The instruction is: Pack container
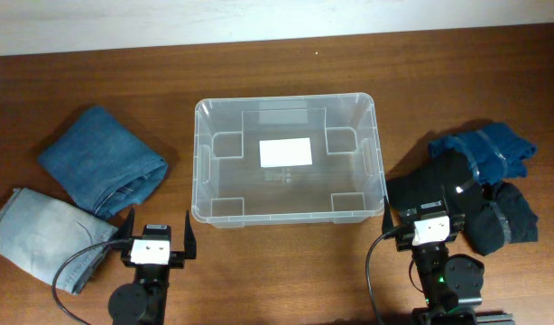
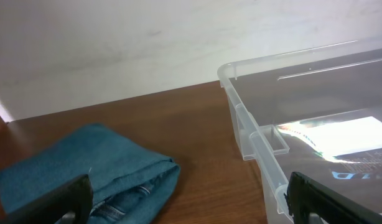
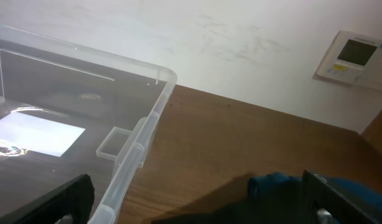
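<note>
The clear plastic container point(image 1: 201, 162) stands empty in the middle of the table, a white label point(image 1: 286, 152) on its base. It also shows in the left wrist view point(image 2: 253, 140) and the right wrist view point(image 3: 138, 146). Folded blue jeans point(image 1: 101, 161) and lighter folded jeans point(image 1: 42, 236) lie left of it. Black garments point(image 1: 439, 185) and a dark blue garment point(image 1: 493, 149) lie right of it. My left gripper point(image 1: 156, 231) is open and empty near the container's front left corner. My right gripper point(image 1: 423, 217) is open and empty at the front right corner, beside the black garments.
The table is brown wood with a white wall behind it. A wall thermostat point(image 3: 353, 55) shows in the right wrist view. The blue jeans point(image 2: 85, 171) lie just ahead of the left gripper.
</note>
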`<state>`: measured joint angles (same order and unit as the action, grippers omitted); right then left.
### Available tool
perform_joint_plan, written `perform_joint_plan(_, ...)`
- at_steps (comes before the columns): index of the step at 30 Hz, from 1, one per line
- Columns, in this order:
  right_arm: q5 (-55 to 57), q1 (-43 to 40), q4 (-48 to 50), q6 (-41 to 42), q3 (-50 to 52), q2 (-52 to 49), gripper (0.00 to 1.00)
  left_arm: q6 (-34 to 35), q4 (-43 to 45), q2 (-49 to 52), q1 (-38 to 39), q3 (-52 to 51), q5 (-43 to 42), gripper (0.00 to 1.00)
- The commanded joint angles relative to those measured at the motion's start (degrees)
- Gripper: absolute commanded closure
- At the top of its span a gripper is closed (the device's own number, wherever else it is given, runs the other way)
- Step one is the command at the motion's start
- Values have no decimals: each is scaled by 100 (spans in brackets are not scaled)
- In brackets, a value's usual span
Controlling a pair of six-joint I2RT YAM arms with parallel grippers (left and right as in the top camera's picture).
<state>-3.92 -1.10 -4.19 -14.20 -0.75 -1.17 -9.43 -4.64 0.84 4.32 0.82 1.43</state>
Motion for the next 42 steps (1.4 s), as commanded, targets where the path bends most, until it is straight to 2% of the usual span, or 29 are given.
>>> perform_joint_plan(1,7,-42,-28,-24,22,33,1,-74,-7,-55,-39,-33,-83,1)
perform_joint_plan(13,-37,-42,-31,13,22,33,2,-74,-9,-55,-39,-33,-85,1)
perform_joint_plan(15,-101,-42,155,603,7,33,2,52,20,-48,-42,-33,-50,1)
perform_joint_plan(17,13,-44,68,1624,-111,31,2,831,105,-48,-42,105,-2,0)
perform_joint_plan(19,9,-48,-278,1818,-356,4,2,1097,-57,11,-42,413,4,1)
perform_joint_plan(23,369,-52,-1005,1814,-1266,-337,2,1095,-409,501,-42,1357,297,1)
perform_joint_plan(25,426,-55,-1475,1812,-1906,-726,2,1095,-562,1001,-42,1987,468,1)
perform_joint_plan(29,621,-55,-2909,1812,-3696,-2247,2,997,-785,2441,-42,3320,743,1)
perform_joint_plan(35,612,-55,-4586,1788,-5580,-4409,2,876,-2072,4452,-39,4920,723,0)
perform_joint_plan(39,522,-330,-5248,1768,-6199,-5331,1,876,-2811,5396,-39,5694,372,1)
perform_joint_plan(42,-291,-1060,-5283,1576,-6218,-5764,1,876,-3064,5781,-42,6028,264,1)
